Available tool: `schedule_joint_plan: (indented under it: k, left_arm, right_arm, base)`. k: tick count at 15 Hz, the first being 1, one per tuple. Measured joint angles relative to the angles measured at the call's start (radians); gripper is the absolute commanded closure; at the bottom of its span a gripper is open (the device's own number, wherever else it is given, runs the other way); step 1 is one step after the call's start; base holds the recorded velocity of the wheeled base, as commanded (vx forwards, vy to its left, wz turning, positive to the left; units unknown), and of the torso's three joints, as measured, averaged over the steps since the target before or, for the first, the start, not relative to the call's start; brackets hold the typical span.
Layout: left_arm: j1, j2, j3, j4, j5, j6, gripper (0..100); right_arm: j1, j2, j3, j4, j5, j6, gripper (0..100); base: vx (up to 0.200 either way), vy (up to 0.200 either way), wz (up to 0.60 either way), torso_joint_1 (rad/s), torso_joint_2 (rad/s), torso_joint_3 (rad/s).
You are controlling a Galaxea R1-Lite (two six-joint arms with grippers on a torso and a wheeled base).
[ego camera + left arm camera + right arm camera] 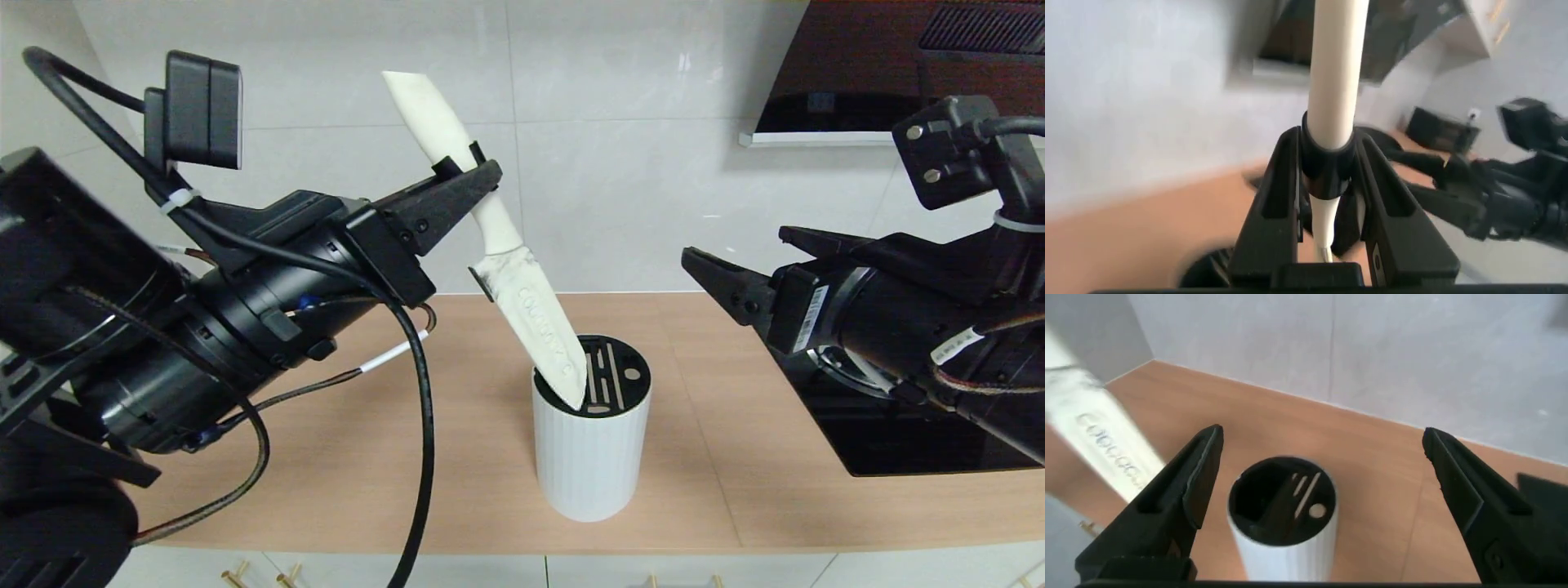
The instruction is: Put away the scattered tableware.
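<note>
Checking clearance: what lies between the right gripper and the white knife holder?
Bare stretch: in the head view, plain wooden counter separates right gripper and knife holder.

My left gripper [473, 173] is raised, clamped tight on the knife [535, 314] handle; my right gripper [733, 247] hovers opposite, jaws wide apart.

White knife [531, 318]: matt, chalky blade with grey smudges, smooth handle. White holder [592, 465]: ribbed, matt, plastic-looking wall, black slotted top. tabletop [490, 490]: matt wood grain. wall tiles [620, 122]: smooth, glossy. Black cooktop [898, 449]: glossy, glass-like.
</note>
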Motion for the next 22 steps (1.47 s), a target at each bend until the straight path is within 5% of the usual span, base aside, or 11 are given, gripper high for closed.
schedule_joint_plan:
  k: [1,6,13,22]
  left_arm:
    - [0.003,0.003,0.008,-0.022,-0.037,0.055,100]
    - [0.011,0.054,0.033,-0.124,-0.079,0.169,100]
    - [0.012,0.251,0.017,-0.335,-0.084,0.183,100]
    - [0.051,0.360,-0.004,-0.349,-0.082,0.183,100]
  right_arm:
    - [-0.005,-0.004,0.001,0.000,0.000,-0.003,0]
    - [-0.025,-0.008,0.003,0.001,0.000,-0.005,0]
    - [-0.026,-0.001,0.005,0.000,-0.001,-0.005,0]
    - [-0.026,0.007,0.005,0.000,-0.001,-0.004,0]
  base:
    - [0.000,0.000,0.00,0.000,0.00,0.000]
    - [0.000,0.000,0.00,0.000,0.00,0.000]
    - [0.000,0.000,0.00,0.000,0.00,0.000]
    - [0.000,0.000,0.00,0.000,0.00,0.000]
